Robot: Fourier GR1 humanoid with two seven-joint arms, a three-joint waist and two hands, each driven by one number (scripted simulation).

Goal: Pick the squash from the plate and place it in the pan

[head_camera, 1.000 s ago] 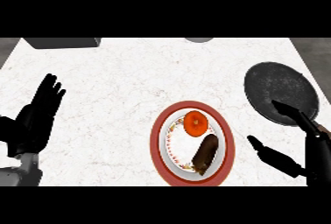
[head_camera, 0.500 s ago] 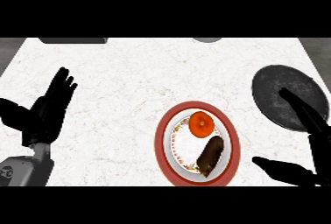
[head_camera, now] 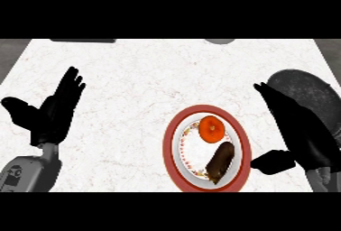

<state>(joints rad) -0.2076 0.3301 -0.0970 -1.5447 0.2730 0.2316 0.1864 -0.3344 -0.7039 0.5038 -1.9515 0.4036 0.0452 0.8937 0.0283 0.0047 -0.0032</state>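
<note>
The right hand's fingers (head_camera: 279, 101) were straight and spread, with the thumb out to the left, and they held nothing. That right hand (head_camera: 303, 131) hung just right of the plate (head_camera: 174, 162) and covered part of the pan (head_camera: 306, 88). It looked ready to go for the food, since it sat between the plate and the pan.

The left hand (head_camera: 53, 113) was open too, fingers up, resting at the left of the desk (head_camera: 146, 76), well apart from the plate. It held nothing.

Two foods lay on the red-rimmed plate. A round orange one (head_camera: 212, 128) was on the far side. A long dark brown one (head_camera: 221, 160) lay tilted on the near side, close beside it. The round orange one was probably the squash, but that was only a guess. It was not picked up yet, and what showed of the pan had nothing in it.

Both grey forearms came in from the near edge.
</note>
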